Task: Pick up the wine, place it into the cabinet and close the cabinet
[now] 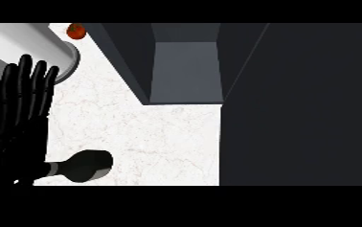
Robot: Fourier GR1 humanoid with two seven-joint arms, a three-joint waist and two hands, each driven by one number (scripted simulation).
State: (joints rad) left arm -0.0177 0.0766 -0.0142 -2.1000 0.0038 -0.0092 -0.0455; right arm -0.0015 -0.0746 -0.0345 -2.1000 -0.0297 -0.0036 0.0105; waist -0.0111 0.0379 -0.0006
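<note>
Robot hand, fingers straight and holding nothing, is resting at the counter's left edge; wine bottle is awaiting grasping, cabinet standing open.

Counter is v. bright, white, evenly lit, no glare spots. Cabinet is dim grey inside, its back panel a bit lighter than the side walls. Right side of view is almost black, no detail. Left hand is pure black, easy to see its shape against the counter. Wine is dark w/ a grey patch at its lower right edge. Edges look soft, slightly blurry.
</note>
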